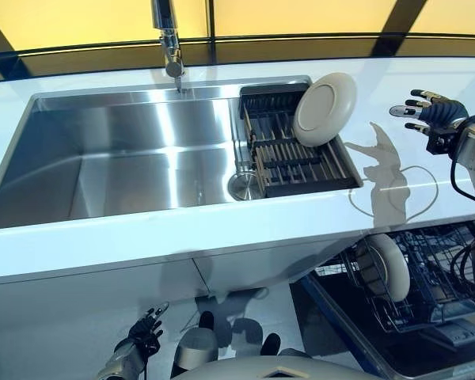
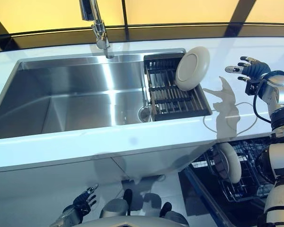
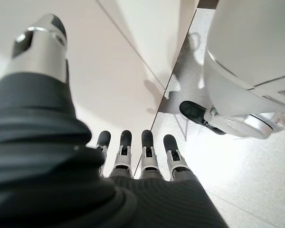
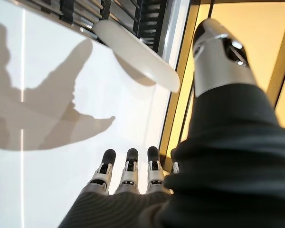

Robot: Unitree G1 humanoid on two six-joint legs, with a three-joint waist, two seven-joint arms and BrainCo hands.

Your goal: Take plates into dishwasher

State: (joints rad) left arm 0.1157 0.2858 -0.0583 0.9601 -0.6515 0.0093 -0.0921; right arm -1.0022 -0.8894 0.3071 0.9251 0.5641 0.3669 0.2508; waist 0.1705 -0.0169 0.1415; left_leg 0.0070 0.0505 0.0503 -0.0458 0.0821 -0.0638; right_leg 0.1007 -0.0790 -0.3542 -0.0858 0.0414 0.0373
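Note:
A cream plate (image 1: 324, 108) leans on edge in the black drying rack (image 1: 297, 162) at the right end of the sink; its rim (image 4: 135, 53) shows in the right wrist view. A second plate (image 1: 386, 267) stands upright in the open dishwasher's wire rack (image 1: 427, 281) below the counter. My right hand (image 1: 429, 112) hovers open above the white counter, to the right of the leaning plate and apart from it, holding nothing. My left hand (image 1: 142, 334) hangs low by the cabinet front, open and empty.
A steel sink (image 1: 127, 158) with a tap (image 1: 168, 39) fills the counter's left half. The white counter (image 1: 412, 182) runs to the right of the rack. The dishwasher door (image 1: 356, 332) is down at lower right.

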